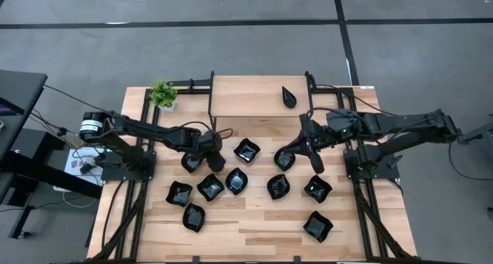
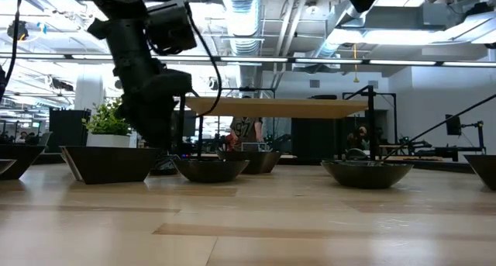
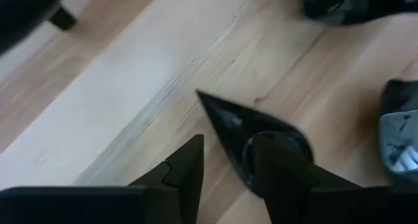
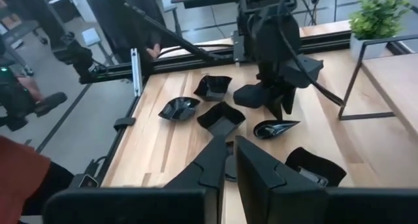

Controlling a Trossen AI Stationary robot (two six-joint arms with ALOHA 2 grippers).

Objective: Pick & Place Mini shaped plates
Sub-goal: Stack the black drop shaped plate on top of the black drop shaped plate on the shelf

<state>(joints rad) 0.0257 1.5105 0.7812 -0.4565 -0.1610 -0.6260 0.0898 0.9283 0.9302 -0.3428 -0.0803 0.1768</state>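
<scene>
No legible text, labels, brands or numbers in any view (checked the mini shaped plates (image 1: 236, 181), both arms, the table (image 1: 262, 233) edges): none readable.

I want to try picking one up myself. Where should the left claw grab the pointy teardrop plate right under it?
Probably by the rim on the wide, rounded end of the teardrop plate, coming straight down from above. The left gripper already hangs open over it, one finger over the bowl. The plate lies flat with a thin raised rim, which suits a pinch; the narrow tip offers less to hold.
</scene>
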